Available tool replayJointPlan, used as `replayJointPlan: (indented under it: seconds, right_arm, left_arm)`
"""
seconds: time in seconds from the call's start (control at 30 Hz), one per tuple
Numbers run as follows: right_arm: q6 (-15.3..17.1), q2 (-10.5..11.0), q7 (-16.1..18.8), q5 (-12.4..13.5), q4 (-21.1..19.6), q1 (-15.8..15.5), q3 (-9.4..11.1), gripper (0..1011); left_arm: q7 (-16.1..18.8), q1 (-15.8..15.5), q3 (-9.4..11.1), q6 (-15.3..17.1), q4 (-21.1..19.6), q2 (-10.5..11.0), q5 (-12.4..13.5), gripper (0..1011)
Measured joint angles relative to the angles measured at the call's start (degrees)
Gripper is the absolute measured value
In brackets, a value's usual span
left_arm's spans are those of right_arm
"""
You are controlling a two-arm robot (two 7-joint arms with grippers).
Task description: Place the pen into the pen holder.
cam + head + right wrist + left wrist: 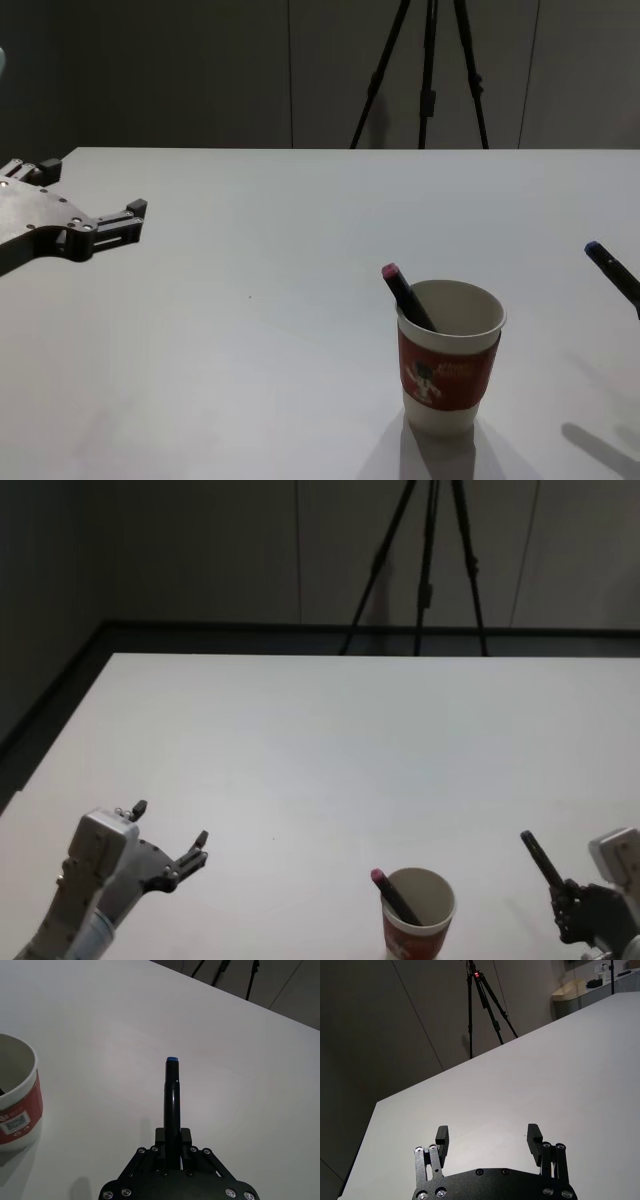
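Head view: the right tool (pixel 565 900) sits at the near right edge of the white desk (pixel 330 750), clamped on the lower end of a dark pen (pixel 541 858) whose free end slants up and away to the left; carried this way, the pen keeps most of its length free to be lowered into a container. The pen holder (pixel 417 914), a white paper cup with a red sleeve, stands at the near edge just left of that tool and already contains one dark pen with a pink cap (pixel 394 895), leaning against the left rim. The left tool (pixel 170 835) rests over the near left of the desk, jaws spread wide and empty, apparently idle. Left wrist view: the left tool (pixel 489 1135) shows both fingers far apart with bare desk between them. Right wrist view: the right tool (pixel 172 1136) grips the pen (pixel 171 1097), blue end pointing away; the pen holder (pixel 17 1095) stands beside it, apart, its inside mostly out of sight. Chest view: the pen holder (pixel 450 360) stands upright, the pink-capped pen (pixel 405 292) protruding above its rim, while the carried pen (pixel 612 267) enters at the right edge, probably clear of the desk.
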Motion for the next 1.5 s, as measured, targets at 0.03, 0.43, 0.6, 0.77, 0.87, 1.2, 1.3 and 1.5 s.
replayJointPlan:
  seconds: [0.03,0.43,0.6,0.77,0.87,1.2,1.3,1.5]
  right_arm:
    - [-0.6,0.1,0.1,0.1,-0.1,0.0,-0.2,174]
    - [-8.3,1.5,1.4,1.1,-0.6,0.8,-2.7,174]
    - [-11.1,1.7,1.7,1.6,0.1,1.7,-3.9,174]
    - [-13.5,1.7,2.1,1.9,0.9,2.6,-5.3,174]
    - [-14.5,1.7,2.4,2.0,1.1,3.0,-5.9,174]
    - [-18.1,1.6,3.3,3.0,1.6,4.1,-8.2,174]
    - [-19.0,1.6,3.3,3.1,1.8,4.3,-8.5,174]
    - [-21.5,1.5,3.3,3.3,2.5,4.8,-9.4,174]
  left_arm:
    - [0.0,0.0,0.0,0.0,0.0,0.0,0.0,1001]
    - [0.0,0.0,0.0,0.0,0.0,0.0,0.0,1001]
    - [0.0,0.0,0.0,0.0,0.0,0.0,0.0,1001]
    - [0.0,0.0,0.0,0.0,0.0,0.0,0.0,1001]
    - [0.0,0.0,0.0,0.0,0.0,0.0,0.0,1001]
    - [0.0,0.0,0.0,0.0,0.0,0.0,0.0,1001]
    - [0.0,0.0,0.0,0.0,0.0,0.0,0.0,1001]
    - [0.0,0.0,0.0,0.0,0.0,0.0,0.0,1001]
